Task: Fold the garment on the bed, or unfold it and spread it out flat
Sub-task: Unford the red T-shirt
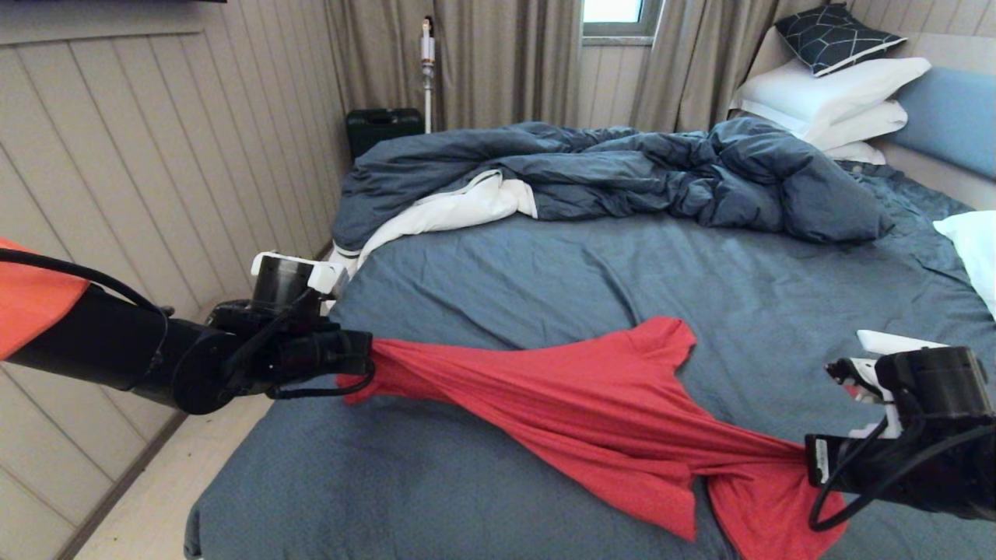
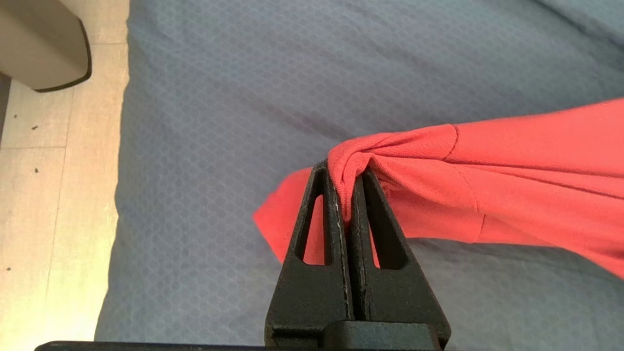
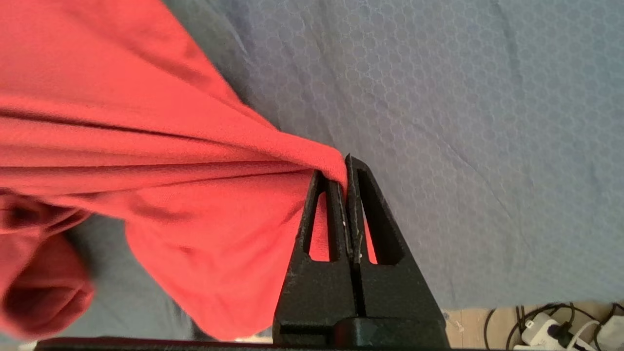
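The left gripper (image 1: 366,364) and right gripper (image 1: 809,459) each clamp the red garment (image 1: 591,404), stretched above the bed (image 1: 545,264) near the rumpled duvet (image 1: 622,167).

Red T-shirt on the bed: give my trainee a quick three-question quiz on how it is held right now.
1. True or false: both hands are shut on the red T-shirt.
2. Which hand is nearer the bed's left edge: A) left hand B) right hand?
3. Fill in: between the hands the shirt is pulled ____ rather than folded.

Key: 1 true; 2 A; 3 taut. It spans the blue-grey sheet, well clear of the dark blue duvet.
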Motion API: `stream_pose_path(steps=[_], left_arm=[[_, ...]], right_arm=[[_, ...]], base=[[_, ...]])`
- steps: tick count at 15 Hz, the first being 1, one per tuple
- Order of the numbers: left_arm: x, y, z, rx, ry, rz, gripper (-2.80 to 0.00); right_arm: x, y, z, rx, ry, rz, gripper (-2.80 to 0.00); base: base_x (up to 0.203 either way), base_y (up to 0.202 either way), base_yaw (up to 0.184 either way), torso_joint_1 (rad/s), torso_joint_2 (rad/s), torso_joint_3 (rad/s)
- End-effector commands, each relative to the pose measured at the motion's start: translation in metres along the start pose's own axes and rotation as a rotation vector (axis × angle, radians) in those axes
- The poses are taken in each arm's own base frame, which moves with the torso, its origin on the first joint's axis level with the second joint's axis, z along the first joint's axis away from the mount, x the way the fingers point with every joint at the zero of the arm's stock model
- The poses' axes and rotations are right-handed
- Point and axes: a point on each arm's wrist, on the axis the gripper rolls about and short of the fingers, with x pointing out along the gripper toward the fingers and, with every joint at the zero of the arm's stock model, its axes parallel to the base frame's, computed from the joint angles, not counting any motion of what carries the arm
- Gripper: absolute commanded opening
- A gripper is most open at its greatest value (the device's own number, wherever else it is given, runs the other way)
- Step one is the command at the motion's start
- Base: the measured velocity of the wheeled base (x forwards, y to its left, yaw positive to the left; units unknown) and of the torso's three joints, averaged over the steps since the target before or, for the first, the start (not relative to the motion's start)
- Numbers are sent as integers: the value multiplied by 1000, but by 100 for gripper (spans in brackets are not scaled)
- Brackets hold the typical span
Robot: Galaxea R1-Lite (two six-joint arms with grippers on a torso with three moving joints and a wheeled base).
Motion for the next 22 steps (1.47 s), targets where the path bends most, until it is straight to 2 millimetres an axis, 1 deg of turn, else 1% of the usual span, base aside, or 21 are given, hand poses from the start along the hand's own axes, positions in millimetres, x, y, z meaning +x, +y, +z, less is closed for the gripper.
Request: stream_pose_path(steps=[1, 2, 3, 5, 8, 11, 12, 14, 15, 17, 18, 20, 22], left_arm=[[3, 2, 0, -4, 2, 8, -280], [3, 2, 0, -4, 2, 8, -280], [3, 2, 0, -4, 2, 8, -280], [2, 2, 0, -5, 0, 8, -280], [1, 3, 2, -8, -9, 9, -280], [2, 4, 1, -9, -1, 14, -280], [1, 5, 1, -9, -3, 14, -280], [-1, 5, -1, -8, 0, 13, -280], [-1, 5, -1, -10, 1, 12, -280], [-1, 5, -2, -11, 3, 11, -280], [-1, 4, -2, -11, 5, 9, -280], [-2, 4, -5, -9, 11, 9, -280], [-5, 4, -3, -11, 1, 7, -280]], right_arm=[[9, 1, -3, -4, 23, -4, -280], [10, 2, -4, -8, 27, -3, -280], [10, 2, -5, -8, 28, -3, 0], [5, 3, -4, -10, 10, 18, 0], [-9, 1, 0, 2, -42, 64, 0], [-12, 3, 7, 5, -72, 90, 0], [-12, 7, 11, 3, -82, 104, 0], [-13, 20, 24, 6, -110, 151, 0], [-11, 25, 28, 9, -112, 165, 0], [-5, 39, 43, -1, -128, 194, 0], [1, 46, 48, -9, -121, 202, -280], [7, 55, 59, -16, -134, 218, -280], [7, 59, 72, -9, -172, 224, -280]], base=[[0, 0, 0, 0, 0, 0], [0, 0, 0, 0, 0, 0], [0, 0, 0, 0, 0, 0], [0, 0, 0, 0, 0, 0], [0, 0, 0, 0, 0, 0], [0, 0, 0, 0, 0, 0], [0, 0, 0, 0, 0, 0], [0, 0, 0, 0, 0, 0], [0, 0, 0, 0, 0, 0], [0, 0, 0, 0, 0, 0], [0, 0, 0, 0, 0, 0], [0, 0, 0, 0, 0, 0], [0, 0, 0, 0, 0, 0]])
